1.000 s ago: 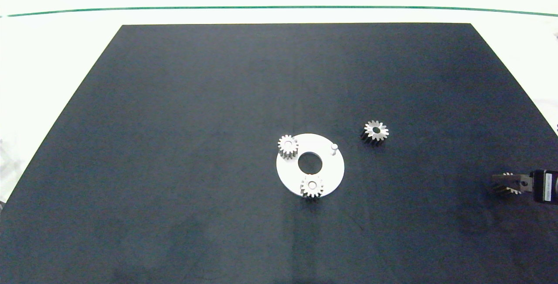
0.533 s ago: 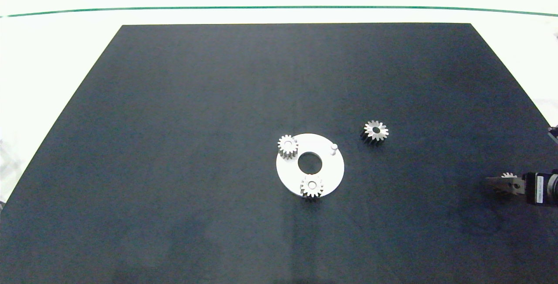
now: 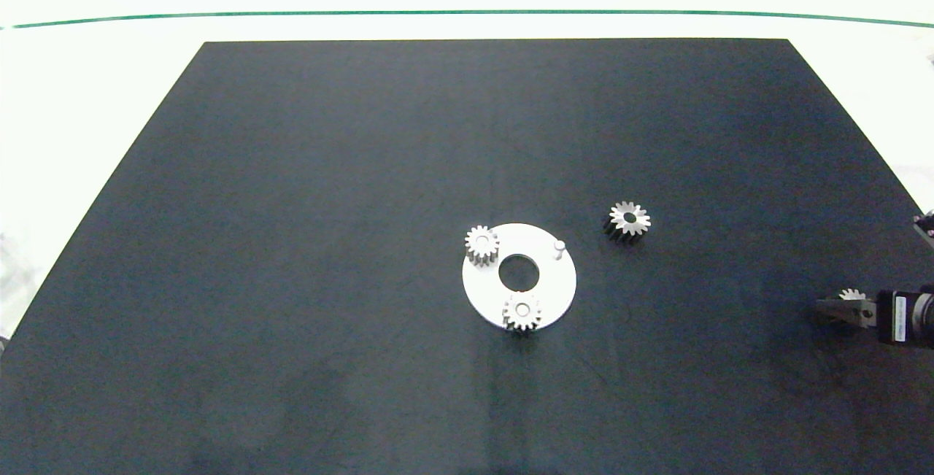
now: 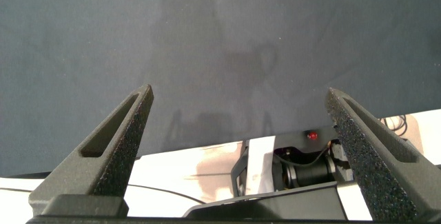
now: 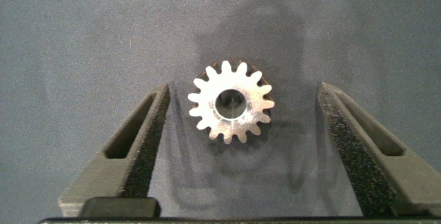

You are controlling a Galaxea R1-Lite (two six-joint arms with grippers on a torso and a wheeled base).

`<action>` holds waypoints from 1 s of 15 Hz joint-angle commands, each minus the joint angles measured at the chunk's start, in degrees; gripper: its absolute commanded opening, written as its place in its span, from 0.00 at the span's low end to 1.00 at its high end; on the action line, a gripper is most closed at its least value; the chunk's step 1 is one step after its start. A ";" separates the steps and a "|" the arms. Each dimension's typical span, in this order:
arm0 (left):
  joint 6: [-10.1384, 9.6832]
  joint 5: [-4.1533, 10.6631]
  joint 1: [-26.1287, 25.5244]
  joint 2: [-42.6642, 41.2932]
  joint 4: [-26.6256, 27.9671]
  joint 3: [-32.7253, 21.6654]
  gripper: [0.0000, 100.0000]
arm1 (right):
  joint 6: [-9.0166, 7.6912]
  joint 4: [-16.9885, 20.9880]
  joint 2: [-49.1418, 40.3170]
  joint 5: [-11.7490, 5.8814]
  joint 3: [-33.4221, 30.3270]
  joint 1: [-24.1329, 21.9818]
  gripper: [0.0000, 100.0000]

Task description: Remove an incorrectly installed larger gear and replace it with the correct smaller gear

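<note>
Right gripper lowered slightly; fingers wide apart straddling smaller gear, not touching.

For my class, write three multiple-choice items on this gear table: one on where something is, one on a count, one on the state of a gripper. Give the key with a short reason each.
1. Where does the larger gear lie?
A. On the mat beside the round plate
B. On the plate's bare pin
C. Between the fingers of the left gripper

2. How many gears sit on the round plate?
A. None
B. Two
C. Four

3. How does the right gripper stand?
A. Shut on the larger gear
B. Open, fingers either side of the smaller gear, not touching it
C. Out of view

Key:
1 A: it rests on the black mat, clear of the plate's rim.
2 B: one at the plate's far left edge, one at its near edge; the pin is bare.
3 B: the right wrist view shows gaps between both fingers and the smaller gear.
</note>
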 commanded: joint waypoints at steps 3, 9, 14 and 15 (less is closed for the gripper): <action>0.00 0.05 0.01 -0.14 0.18 0.00 1.00 | 0.01 -0.35 0.07 -0.76 0.00 0.00 0.76; -0.08 0.05 0.01 -0.23 0.18 0.00 1.00 | 0.37 -0.53 0.16 -1.82 1.06 0.00 0.64; -0.08 -0.04 0.01 -0.32 0.18 0.00 1.00 | 1.95 -2.20 0.95 -3.14 1.15 0.00 0.55; -0.08 0.05 0.01 -0.40 0.18 0.00 1.00 | 1.95 -2.20 0.95 -3.23 1.06 0.00 0.52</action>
